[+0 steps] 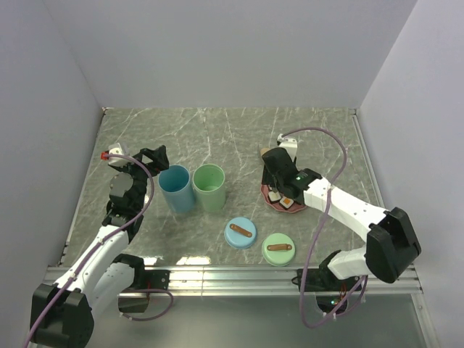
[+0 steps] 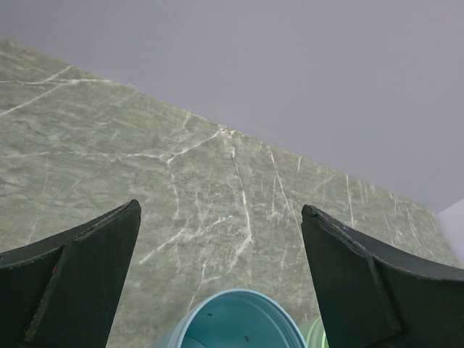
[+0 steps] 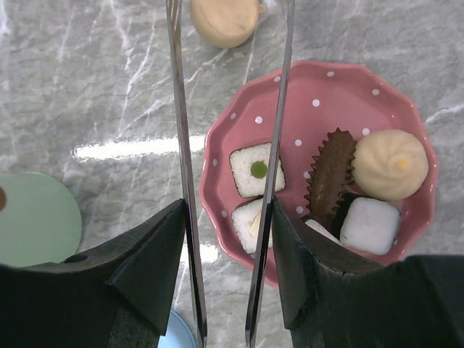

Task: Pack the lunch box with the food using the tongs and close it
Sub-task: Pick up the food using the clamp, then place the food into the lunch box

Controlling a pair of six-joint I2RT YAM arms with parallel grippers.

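My right gripper (image 3: 228,210) (image 1: 279,170) is part open on the tongs (image 3: 181,145), one finger pressing on each thin metal arm. The arms stand spread, reaching over the left rim of the pink dotted plate (image 3: 326,72) (image 1: 284,209). The food on the plate includes a white square with a green dot (image 3: 257,170), a second white square (image 3: 250,221), a brown jagged piece (image 3: 330,177), a tan round bun (image 3: 389,164) and a white block (image 3: 370,225). Another tan piece (image 3: 225,18) lies on the table beyond the plate, between the tong arms. My left gripper (image 2: 221,210) (image 1: 156,156) hangs open above the blue cup (image 2: 239,319).
A blue cup (image 1: 176,187) and a green cup (image 1: 209,186) stand side by side mid-table. A blue lid (image 1: 240,233) and a green lid (image 1: 278,249) lie flat near the front edge. Grey walls close the table on three sides.
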